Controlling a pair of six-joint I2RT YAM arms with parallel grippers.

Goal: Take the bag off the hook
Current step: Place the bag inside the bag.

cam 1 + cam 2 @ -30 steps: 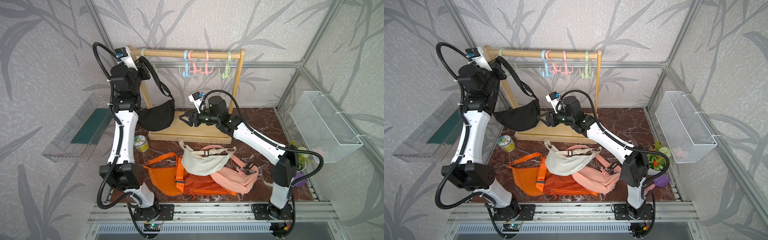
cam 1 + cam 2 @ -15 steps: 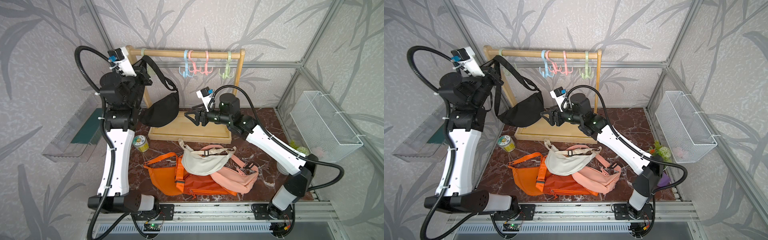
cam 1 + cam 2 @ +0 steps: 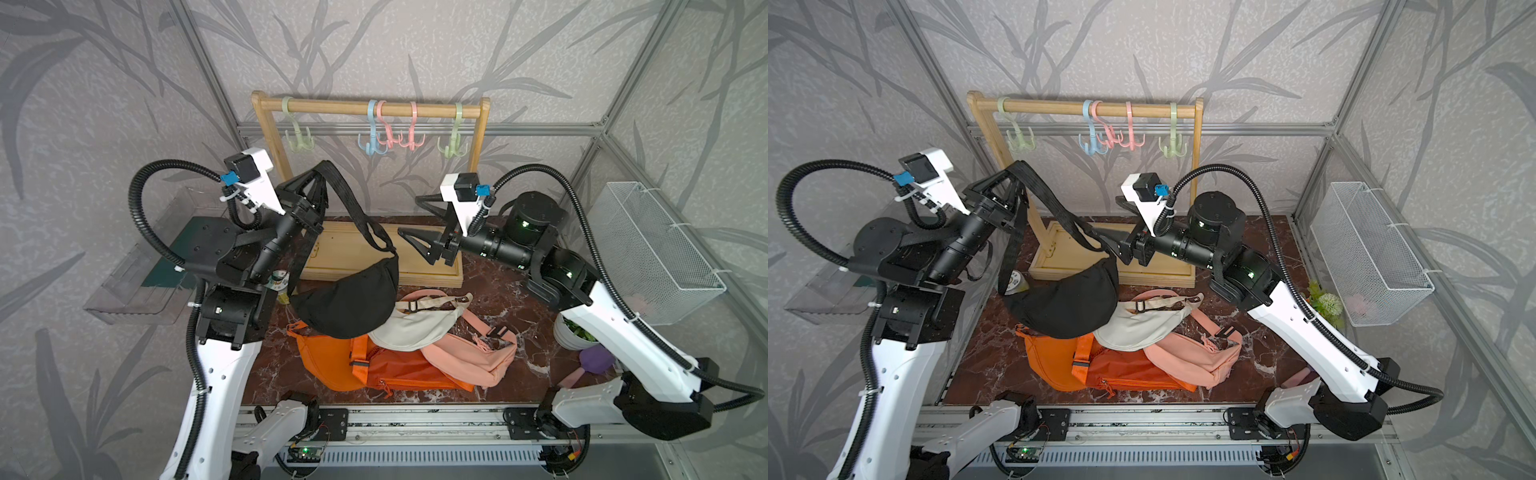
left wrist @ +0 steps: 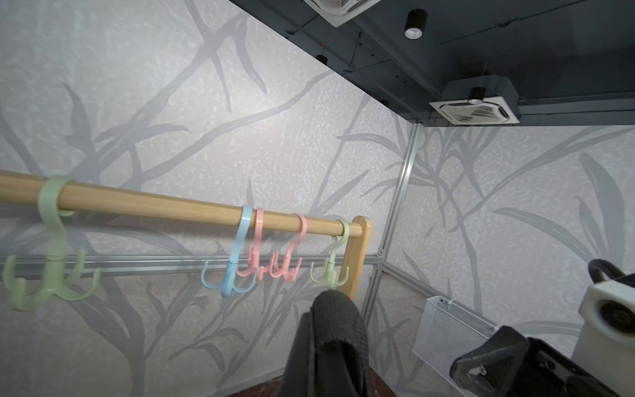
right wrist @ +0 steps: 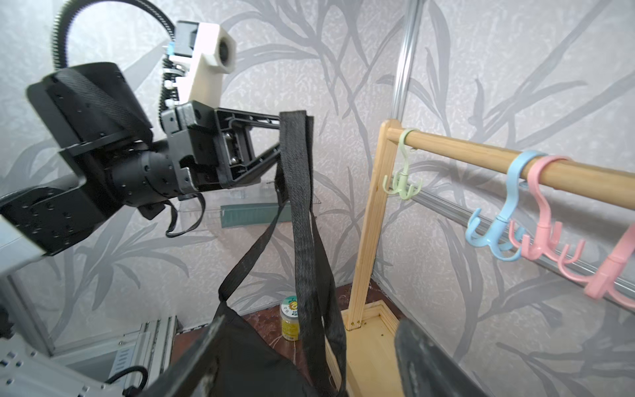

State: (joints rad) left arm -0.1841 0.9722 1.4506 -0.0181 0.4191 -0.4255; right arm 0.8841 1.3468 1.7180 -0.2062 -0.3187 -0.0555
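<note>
In both top views the black bag [image 3: 349, 299] hangs by its strap [image 3: 354, 205] from the left fingers [image 3: 297, 187], which are pressed together on it. It hangs in open air before the wooden rail [image 3: 332, 109] and hooks [image 3: 376, 137], its body over the orange bag [image 3: 332, 365] on the bench [image 3: 490, 286]. The right fingers [image 3: 409, 236] stand spread, near the strap but apart from it. The left wrist view adds only the strap [image 4: 336, 326] end below the rail [image 4: 154, 202]. The right wrist view also shows the strap [image 5: 299, 192] draped across the left fingers [image 5: 254, 118]

No text can be read for certain. The small jar [image 5: 289, 321] at the foot of the wooden rack [image 5: 366, 240] has a printed lid, perhaps lettered, too blurred to read.
</note>
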